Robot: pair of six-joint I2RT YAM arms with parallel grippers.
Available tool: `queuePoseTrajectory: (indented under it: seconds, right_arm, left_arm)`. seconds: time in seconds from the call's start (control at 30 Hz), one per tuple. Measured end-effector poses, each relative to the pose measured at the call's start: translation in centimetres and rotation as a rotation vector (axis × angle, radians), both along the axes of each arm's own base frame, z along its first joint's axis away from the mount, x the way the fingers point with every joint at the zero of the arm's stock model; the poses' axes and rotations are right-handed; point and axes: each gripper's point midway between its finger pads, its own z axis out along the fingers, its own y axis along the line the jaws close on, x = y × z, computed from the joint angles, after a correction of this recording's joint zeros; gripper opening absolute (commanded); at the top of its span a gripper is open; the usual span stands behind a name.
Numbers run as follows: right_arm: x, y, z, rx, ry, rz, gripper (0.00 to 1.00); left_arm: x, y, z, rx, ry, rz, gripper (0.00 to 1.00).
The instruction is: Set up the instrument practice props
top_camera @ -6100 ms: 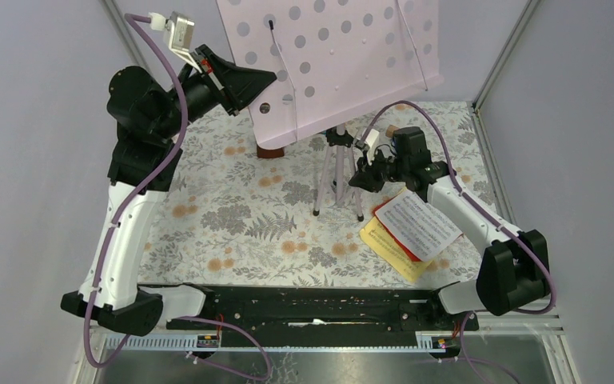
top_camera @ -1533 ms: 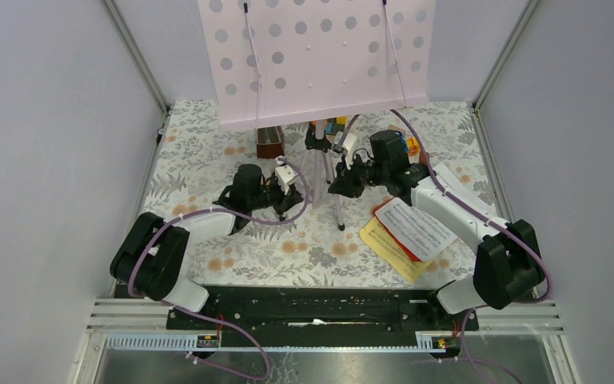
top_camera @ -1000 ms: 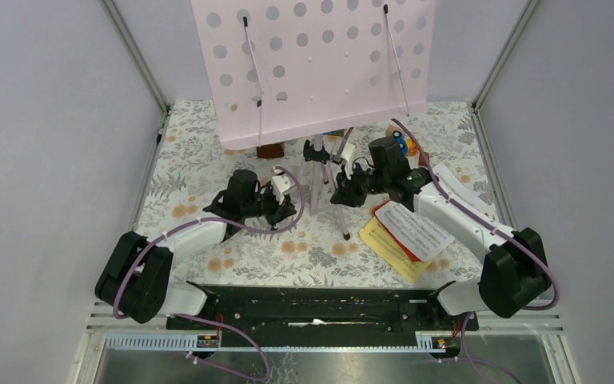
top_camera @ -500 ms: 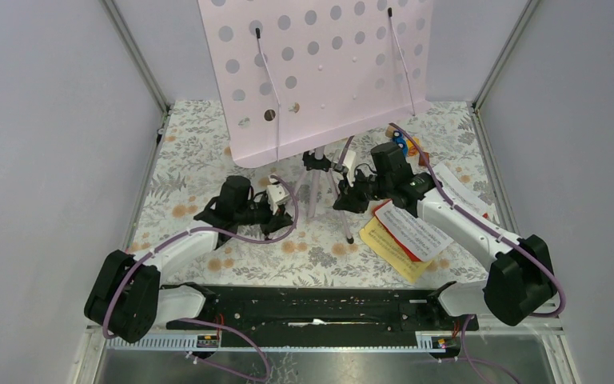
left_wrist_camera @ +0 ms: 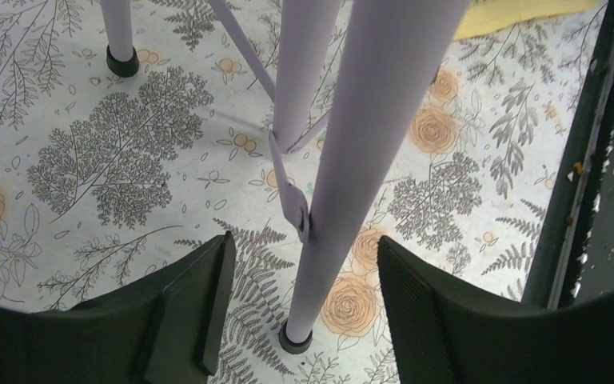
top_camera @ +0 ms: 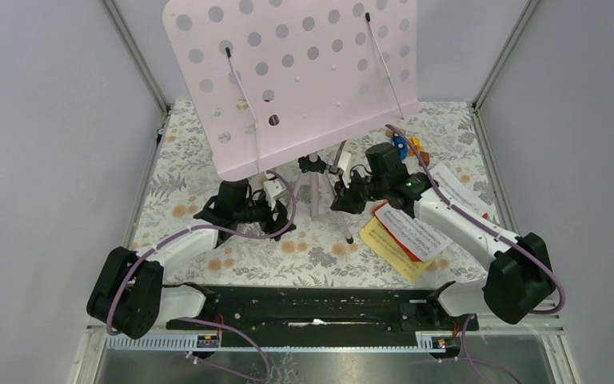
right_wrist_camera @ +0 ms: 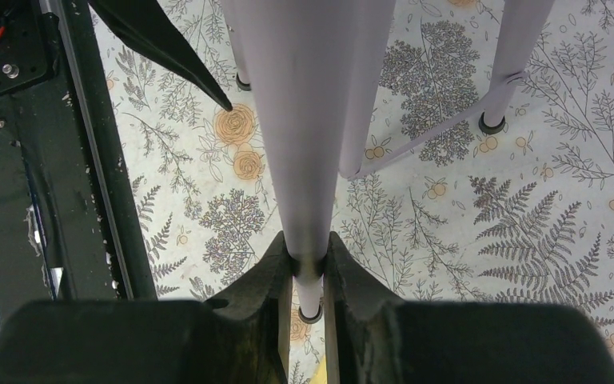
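Observation:
The pale pink perforated panel [top_camera: 304, 72] sits atop the lilac tripod [top_camera: 314, 196] and leans over to the left. My left gripper [top_camera: 284, 214] is low at the tripod's left side. In the left wrist view it [left_wrist_camera: 304, 248] stands open, with a tripod leg [left_wrist_camera: 344, 160] between the fingers and gaps on both sides. My right gripper [top_camera: 337, 200] is at the tripod's right side. The right wrist view shows it [right_wrist_camera: 308, 248] shut on another leg [right_wrist_camera: 312, 120]. White [top_camera: 412, 232], red [top_camera: 384, 210] and yellow [top_camera: 384, 240] sheet-music pages lie stacked under my right forearm.
Colourful toy blocks [top_camera: 406, 146] sit at the back right behind the right arm. A floral mat [top_camera: 200, 168] covers the table. A black rail [top_camera: 312, 308] runs along the near edge, and grey walls close in both sides.
My left gripper has opened off the tripod leg. The pink panel has swung and leaned further to the left. My right gripper keeps its hold on the leg.

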Motion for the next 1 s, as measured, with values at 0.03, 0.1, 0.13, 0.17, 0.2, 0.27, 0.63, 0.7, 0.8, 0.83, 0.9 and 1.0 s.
queuePoseTrajectory:
  seconds: [0.03, 0.1, 0.13, 0.17, 0.2, 0.27, 0.63, 0.7, 0.8, 0.83, 0.9, 1.0]
  right_arm:
    - [0.0, 0.0, 0.0, -0.001, 0.000, -0.002, 0.00]
    - [0.1, 0.0, 0.0, -0.002, 0.002, -0.002, 0.00]
    - [0.1, 0.0, 0.0, -0.001, 0.003, -0.001, 0.00]
    - [0.1, 0.0, -0.1, -0.002, 0.004, -0.001, 0.00]
    - [0.1, 0.0, -0.1, -0.002, 0.005, -0.001, 0.00]
    - [0.1, 0.0, -0.1, -0.002, 0.005, -0.001, 0.00]
    - [0.3, 0.2, 0.2, 0.019, -0.018, -0.003, 0.00]
    - [0.3, 0.3, 0.2, 0.026, -0.021, -0.004, 0.00]
    - [0.3, 0.4, 0.3, 0.033, -0.022, -0.005, 0.00]
    - [0.4, 0.4, 0.3, 0.038, -0.023, -0.005, 0.00]
    - [0.4, 0.6, 0.3, 0.046, -0.025, -0.007, 0.00]
    - [0.5, 0.7, 0.3, 0.053, -0.028, -0.010, 0.00]
  left_arm:
    - [0.1, -0.1, 0.2, -0.007, -0.006, 0.001, 0.76]
    - [0.3, -0.2, 0.6, -0.019, -0.017, -0.001, 0.79]
    - [0.3, -0.3, 0.8, -0.025, -0.024, -0.003, 0.79]
    - [0.4, -0.4, 1.0, -0.032, -0.034, -0.006, 0.78]
    - [0.4, -0.5, 1.3, -0.039, -0.043, -0.009, 0.77]
    - [0.4, -0.7, 2.1, -0.056, -0.068, -0.019, 0.72]
    - [0.7, -2.1, 5.0, -0.159, -0.129, -0.059, 0.54]
    - [0.9, -2.4, 5.8, -0.179, -0.141, -0.063, 0.48]
    - [1.2, -2.9, 7.0, -0.204, -0.163, -0.067, 0.38]
    - [1.3, -3.0, 7.4, -0.210, -0.173, -0.069, 0.33]
    - [1.4, -3.4, 8.0, -0.220, -0.185, -0.075, 0.16]
    - [1.5, -3.5, 8.2, -0.223, -0.191, -0.071, 0.00]
